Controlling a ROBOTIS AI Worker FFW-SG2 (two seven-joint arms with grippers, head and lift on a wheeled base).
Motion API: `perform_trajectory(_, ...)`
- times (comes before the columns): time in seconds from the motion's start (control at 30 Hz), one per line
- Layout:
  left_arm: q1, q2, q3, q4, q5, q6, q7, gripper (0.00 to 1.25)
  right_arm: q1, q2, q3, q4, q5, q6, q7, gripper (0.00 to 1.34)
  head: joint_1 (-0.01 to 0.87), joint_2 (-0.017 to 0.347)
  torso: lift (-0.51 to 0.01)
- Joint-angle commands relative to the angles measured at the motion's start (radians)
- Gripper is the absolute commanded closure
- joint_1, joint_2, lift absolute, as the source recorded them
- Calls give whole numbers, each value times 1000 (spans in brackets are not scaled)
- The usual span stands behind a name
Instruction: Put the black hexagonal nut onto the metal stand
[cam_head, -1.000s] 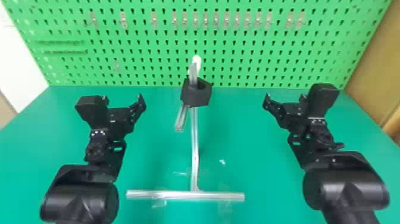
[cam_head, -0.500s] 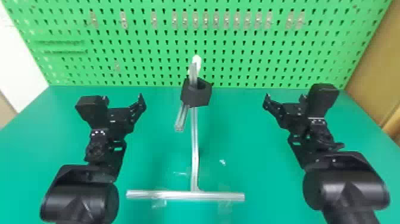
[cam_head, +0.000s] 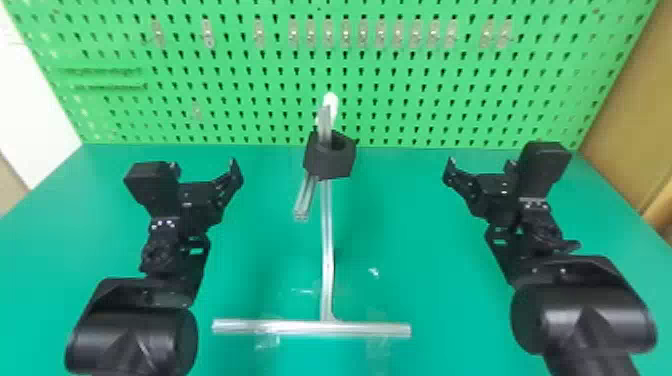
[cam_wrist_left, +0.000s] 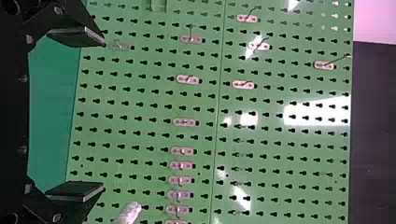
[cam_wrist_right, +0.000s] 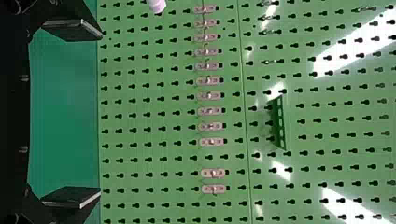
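Nut (cam_head: 327, 165) is on the stand (cam_head: 327, 260), up near the white tip (cam_head: 330, 102), its opening around the bar (cam_head: 325, 122); neither gripper touches it, so the stand must be bearing it; exact contact underneath, can't tell. Long crossbar (cam_head: 360, 329) lies across the near side of the table (cam_head: 430, 250), presumably the foot that stops the frame tipping; clear patches (cam_head: 267, 341) by it look like tape, likely there to stop it sliding. Left gripper (cam_wrist_left: 103, 114) is empty, fingers spread wide; right gripper (cam_wrist_right: 101, 113) same, nothing between its fingers; both stand well apart from the nut, one each side, likely to keep off the frame. Arms come in from the bottom edge, roughly mirrored, grippers aimed forward at the pegboard (cam_wrist_left: 275, 140); reads as a parked pose. My call: placement done; next is just hold clear; main risk is an arm swinging inward, knocking the stand.
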Motion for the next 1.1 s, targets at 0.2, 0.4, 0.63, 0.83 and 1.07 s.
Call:
perform_trajectory(0.2, 0, 0, -2, 0, 0, 0, 1, 186, -1, 1, -5, -1, 0, 0, 0, 127, 693, 81, -1)
perform_trajectory(0.4, 2, 0, -2, 0, 0, 0, 1, 186, 0, 3, -6, -2, 0, 0, 0, 127, 693, 81, -1)
perform_trajectory(0.63, 0, 0, -2, 0, 2, 0, 1, 186, 0, 4, -12, -4, 0, -1, 0, 124, 693, 81, -1)
perform_trajectory(0.83, 0, 0, -2, 0, 0, 0, 0, 186, -4, 6, -11, -4, 0, -1, 0, 124, 693, 81, -1)
perform_trajectory(1.07, -1, 0, -2, 0, 0, 2, 0, 186, -3, 6, -12, -4, 0, -4, 0, 124, 693, 81, -1)
